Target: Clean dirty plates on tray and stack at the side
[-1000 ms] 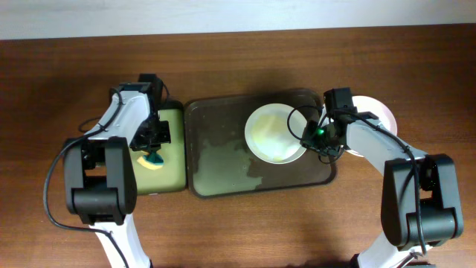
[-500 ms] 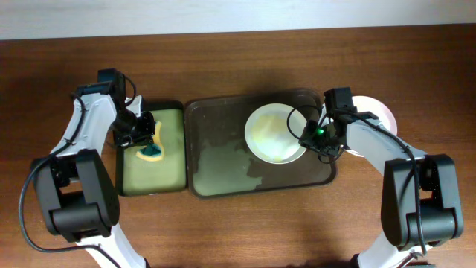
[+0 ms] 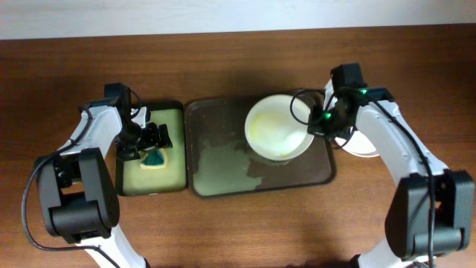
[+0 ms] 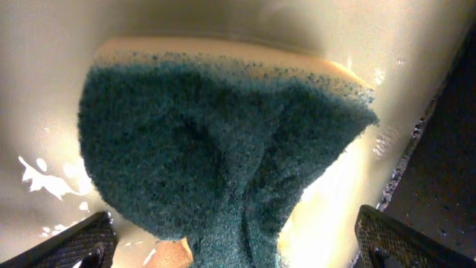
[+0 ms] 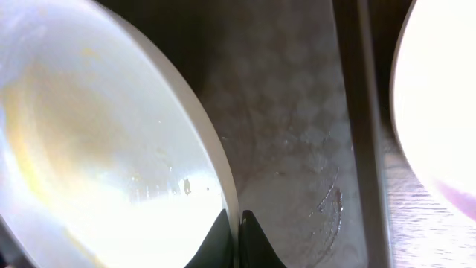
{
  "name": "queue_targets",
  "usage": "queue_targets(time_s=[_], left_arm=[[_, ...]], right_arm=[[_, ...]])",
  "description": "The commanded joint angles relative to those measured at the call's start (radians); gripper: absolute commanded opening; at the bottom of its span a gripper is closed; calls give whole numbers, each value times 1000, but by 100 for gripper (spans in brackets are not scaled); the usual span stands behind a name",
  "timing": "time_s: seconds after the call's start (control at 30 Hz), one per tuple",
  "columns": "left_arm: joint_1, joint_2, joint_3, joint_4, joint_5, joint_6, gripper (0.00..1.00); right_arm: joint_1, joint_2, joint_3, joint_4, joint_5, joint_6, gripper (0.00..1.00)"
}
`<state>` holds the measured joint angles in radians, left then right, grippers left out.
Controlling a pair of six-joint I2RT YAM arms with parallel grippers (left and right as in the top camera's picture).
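Observation:
A white plate (image 3: 274, 125) with a yellow smear is tilted up above the right half of the dark brown tray (image 3: 223, 175). My right gripper (image 3: 320, 125) is shut on its right rim. In the right wrist view both fingertips (image 5: 224, 240) pinch the rim of the plate (image 5: 97, 149) over the wet tray floor (image 5: 297, 149). A second white plate (image 3: 366, 151) lies on the table right of the tray, mostly under my right arm. My left gripper (image 3: 152, 141) is open over a green and yellow sponge (image 4: 216, 141), its fingers (image 4: 82, 246) standing wide on either side.
The sponge (image 3: 154, 160) lies in a small black tray with a pale yellow-green lining (image 3: 172, 167), directly left of the brown tray. The second plate (image 5: 439, 97) sits just beyond the brown tray's right rim. Bare wooden table surrounds both trays.
My left gripper stayed over the small tray and opened above the sponge. My right gripper closed on the plate's rim and raised that edge.

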<state>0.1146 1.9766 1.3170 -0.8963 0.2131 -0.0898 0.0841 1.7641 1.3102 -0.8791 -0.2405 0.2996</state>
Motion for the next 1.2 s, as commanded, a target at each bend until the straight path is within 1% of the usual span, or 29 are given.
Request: queue_targets(time_s=[0.0, 0.03, 0.07, 0.13, 0.2, 0.23, 0.33, 0.37, 0.43, 0.47, 0.57, 0.6, 0.63, 0.67, 0.73, 0.77, 0.8, 0.83, 0.87, 0.9, 0.93, 0.97, 1.0, 1.03, 1.1, 1.17], left_arm=[[2, -19, -10, -2, 8, 9, 99], [2, -19, -10, -2, 8, 9, 99], [2, -19, -10, -2, 8, 9, 99], [2, -19, -10, -2, 8, 9, 99], [2, -19, -10, -2, 8, 9, 99], [2, -19, -10, -2, 8, 9, 100], [2, -19, -10, -1, 8, 9, 99], [2, -19, -10, -2, 8, 9, 99], [2, -19, -10, -2, 8, 9, 99], [2, -19, -10, -2, 8, 9, 99], [2, -19, -10, -2, 8, 9, 99], [2, -19, -10, -1, 8, 9, 99], [2, -19, -10, -2, 8, 9, 99], [2, -19, -10, -2, 8, 9, 99], [2, -19, -10, -2, 8, 9, 99], [2, -19, -10, -2, 8, 9, 99], [2, -19, -10, -2, 8, 9, 99], [2, -19, -10, -2, 8, 9, 99], [2, -19, -10, -2, 8, 9, 99], [2, -19, -10, -2, 8, 9, 99], [2, -19, -10, -2, 8, 9, 99], [2, -19, -10, -2, 8, 9, 99], [2, -19, -10, -2, 8, 9, 99], [2, -19, -10, -2, 8, 9, 100], [2, -19, -10, -2, 8, 9, 100], [2, -19, -10, -2, 8, 9, 99]], right_arm=[[4, -64, 101, -125, 17, -87, 4], [15, -87, 121, -167, 28, -86, 4], [58, -127, 127, -198, 89, -84, 4], [142, -163, 127, -210, 222, -73, 4], [298, -187, 127, -214, 464, -24, 4], [372, -187, 127, -214, 544, -6, 4], [729, -187, 126, -171, 977, 31, 4], [812, -186, 126, -149, 1087, 31, 4], [939, -179, 126, -110, 1310, 28, 4], [983, -167, 126, -100, 1439, -1, 4], [1057, -115, 126, -42, 1826, -115, 4], [1063, -104, 126, 11, 1832, -222, 4], [1061, -104, 126, 19, 1833, -236, 4], [1060, -104, 126, 62, 1830, -238, 4], [1069, -103, 126, 72, 1832, -306, 4], [1060, -103, 126, 77, 1832, -308, 4], [1054, -103, 126, 121, 1803, -281, 4], [1070, -103, 126, 139, 1703, -301, 4], [1081, -103, 126, 126, 1730, -304, 4], [1070, -103, 126, 129, 1810, -291, 4], [1055, -103, 126, 149, 1801, -244, 4], [1047, -103, 126, 137, 1634, -243, 4], [1046, -103, 126, 103, 1643, -243, 4], [1032, -103, 126, 95, 1608, -201, 4], [1014, -103, 126, 70, 1493, -188, 4], [970, -103, 126, 53, 1468, -118, 4]])
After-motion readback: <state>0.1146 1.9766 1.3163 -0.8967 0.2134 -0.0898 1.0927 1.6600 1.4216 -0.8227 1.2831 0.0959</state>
